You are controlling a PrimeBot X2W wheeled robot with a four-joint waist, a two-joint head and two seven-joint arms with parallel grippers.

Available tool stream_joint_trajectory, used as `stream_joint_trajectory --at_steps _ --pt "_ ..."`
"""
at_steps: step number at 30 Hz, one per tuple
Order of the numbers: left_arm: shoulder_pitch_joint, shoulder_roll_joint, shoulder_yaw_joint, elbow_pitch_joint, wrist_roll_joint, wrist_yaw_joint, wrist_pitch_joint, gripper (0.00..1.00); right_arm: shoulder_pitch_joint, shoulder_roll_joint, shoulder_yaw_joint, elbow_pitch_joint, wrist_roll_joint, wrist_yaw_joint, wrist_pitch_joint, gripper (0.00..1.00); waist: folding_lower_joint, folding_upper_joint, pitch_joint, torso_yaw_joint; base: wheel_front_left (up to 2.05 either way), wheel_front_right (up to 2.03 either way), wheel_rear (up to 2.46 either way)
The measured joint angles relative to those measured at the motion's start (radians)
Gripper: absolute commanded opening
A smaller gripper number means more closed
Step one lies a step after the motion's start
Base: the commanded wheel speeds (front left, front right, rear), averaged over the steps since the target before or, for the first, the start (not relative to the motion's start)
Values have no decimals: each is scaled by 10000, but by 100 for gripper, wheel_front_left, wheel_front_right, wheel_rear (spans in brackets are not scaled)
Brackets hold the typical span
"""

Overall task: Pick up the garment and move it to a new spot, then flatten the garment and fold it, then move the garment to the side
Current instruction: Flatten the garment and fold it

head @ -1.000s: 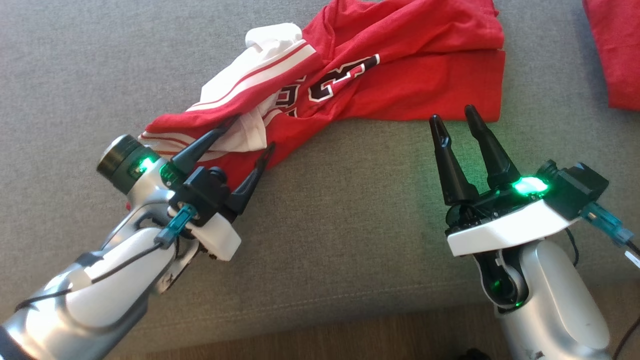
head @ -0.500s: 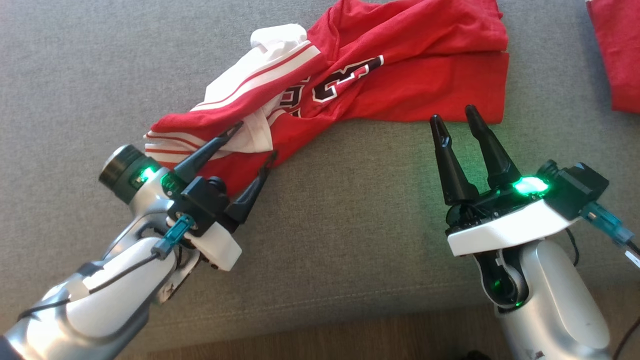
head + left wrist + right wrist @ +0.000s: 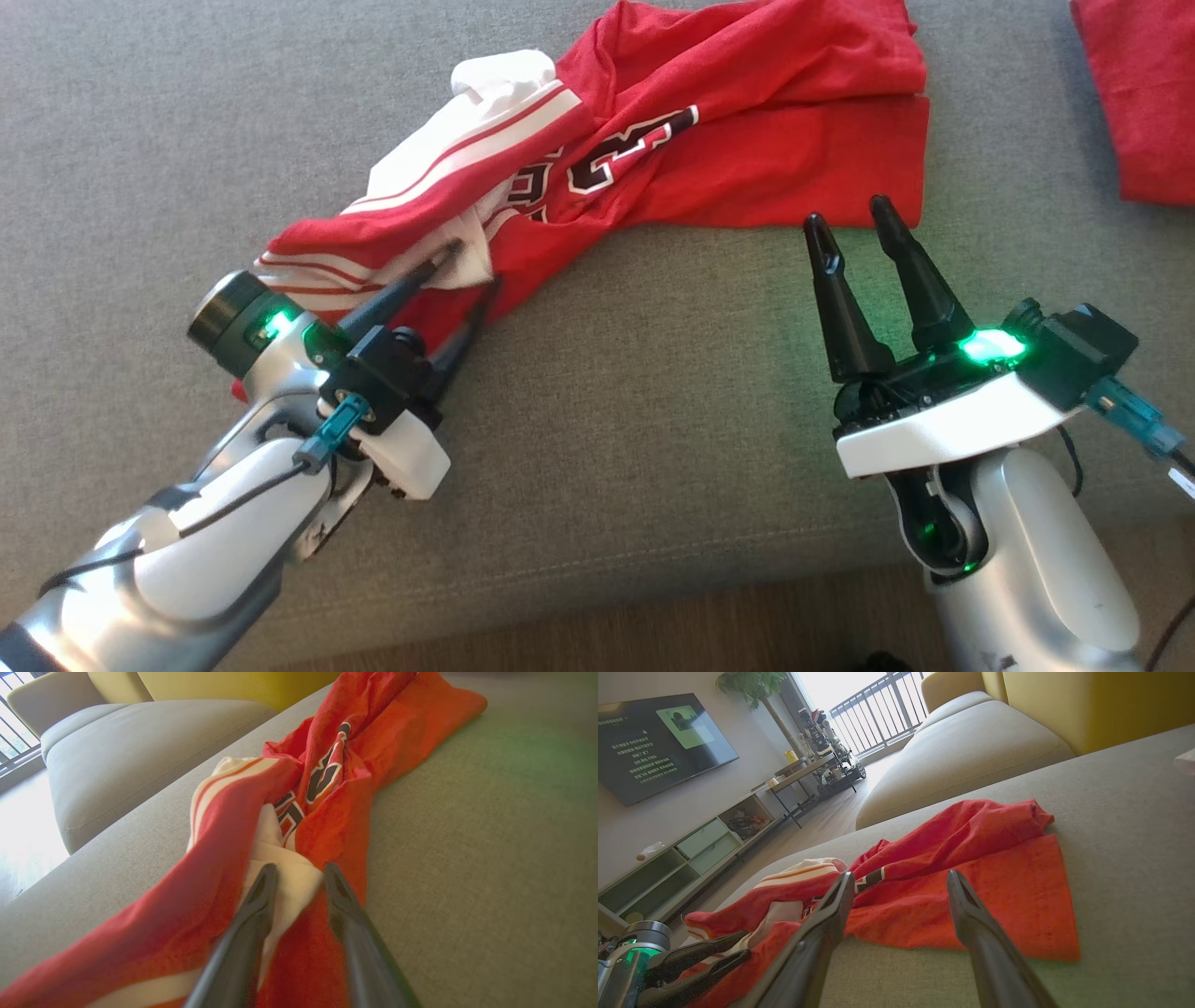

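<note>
Left tool (image 3: 474,268): fingers drawn partway together around a white fold at the garment's near left end; whether they already clamped it could not be told.
Right tool (image 3: 847,213): fingers apart and holding nothing, tips just near of the garment's red hem on the right.
Garment (image 3: 747,140): a red jersey with white striped trim, crumpled in a long diagonal from near left to far right on the sofa seat.
Hard to make out: the black and white lettering was creased into the folds and unreadable.
Cut off: the garment's far edge ran out of the head view; a second red cloth (image 3: 1130,93) was clipped at the far right corner.
Surface: grey woven sofa seat (image 3: 653,392), with a strip of wooden floor (image 3: 653,639) along its near edge.
Room: yellow backrest (image 3: 1087,700), a further pale cushion (image 3: 971,751), a wall television (image 3: 654,742), a low shelf unit (image 3: 691,858) and a sunlit balcony railing (image 3: 887,714).
</note>
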Motion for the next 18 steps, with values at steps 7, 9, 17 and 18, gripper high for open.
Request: stream_joint_trajectory --at_steps 7,9,17,18 --pt "1 -15 10 199 0 -90 0 0 0 0 -13 -23 2 0 0 100 0 0 -46 -10 0 0 0" --pt "3 -31 36 190 0 -111 0 0 1 0 -21 -23 2 0 0 100 0 0 -76 -10 0 0 0" --pt "222 40 754 -700 13 345 0 0 2 4 -138 470 71 0 0 100 0 0 -374 99 0 0 0" --pt "340 96 842 -890 48 420 0 0 -11 8 -217 786 146 0 0 100 0 0 -426 129 0 0 0"
